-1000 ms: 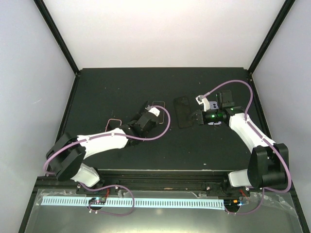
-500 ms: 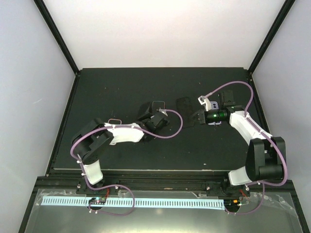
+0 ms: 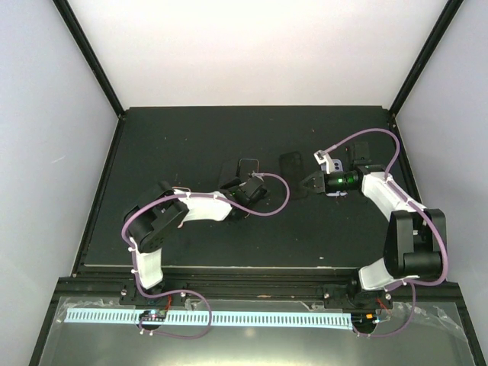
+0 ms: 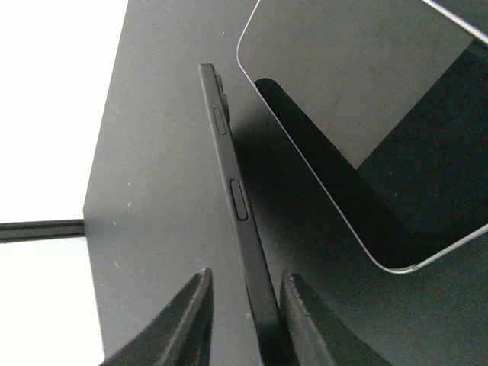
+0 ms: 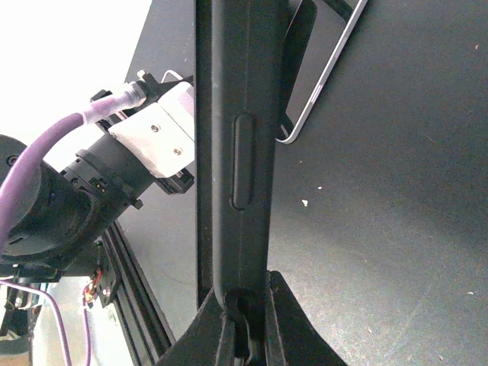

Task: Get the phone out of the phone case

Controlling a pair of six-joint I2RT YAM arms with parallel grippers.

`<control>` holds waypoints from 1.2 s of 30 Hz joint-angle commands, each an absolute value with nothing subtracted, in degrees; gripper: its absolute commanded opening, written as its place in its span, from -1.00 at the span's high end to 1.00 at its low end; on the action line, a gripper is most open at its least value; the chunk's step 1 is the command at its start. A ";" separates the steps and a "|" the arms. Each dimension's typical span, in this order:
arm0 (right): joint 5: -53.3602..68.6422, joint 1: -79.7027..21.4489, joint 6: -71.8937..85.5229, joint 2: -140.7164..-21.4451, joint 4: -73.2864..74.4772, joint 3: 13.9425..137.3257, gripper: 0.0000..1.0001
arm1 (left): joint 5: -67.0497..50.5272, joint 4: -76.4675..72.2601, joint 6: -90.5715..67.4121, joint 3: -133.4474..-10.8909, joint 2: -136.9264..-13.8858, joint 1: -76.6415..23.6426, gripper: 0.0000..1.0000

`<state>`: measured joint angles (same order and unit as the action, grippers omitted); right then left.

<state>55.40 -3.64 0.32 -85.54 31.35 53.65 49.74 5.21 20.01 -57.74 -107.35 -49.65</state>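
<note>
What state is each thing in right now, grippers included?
left gripper: jaws slightly apart, loose around the thin black phone
thin black phone: on edge between those jaws, unclamped
right gripper: shut on the black phone case
black phone case: held by one end; contents hidden
silver-rimmed phone: flat on the table, bare, untouched

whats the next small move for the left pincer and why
Probably close the left pincer onto the thin black phone. That phone's thin black edge seems to sit between the partly open fingers with a gap on one side, while the right pincer is shut on the case's end, holding it on edge.
</note>
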 commanded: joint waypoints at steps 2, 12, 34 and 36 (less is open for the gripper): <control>58.64 -3.05 -0.42 -86.64 31.41 55.37 0.99 | 50.58 6.76 18.06 -60.78 -108.44 -49.84 0.26; 59.78 -1.77 -0.44 -87.43 31.81 55.47 0.99 | 52.16 7.21 17.23 -62.99 -111.04 -49.50 -0.34; 46.68 0.48 -1.45 -84.82 32.38 57.01 0.99 | 31.96 17.79 6.67 -61.98 -99.39 -45.04 -0.94; 44.51 0.45 -1.95 -84.82 33.29 57.95 0.99 | 27.55 18.84 5.91 -61.88 -97.33 -44.41 -0.98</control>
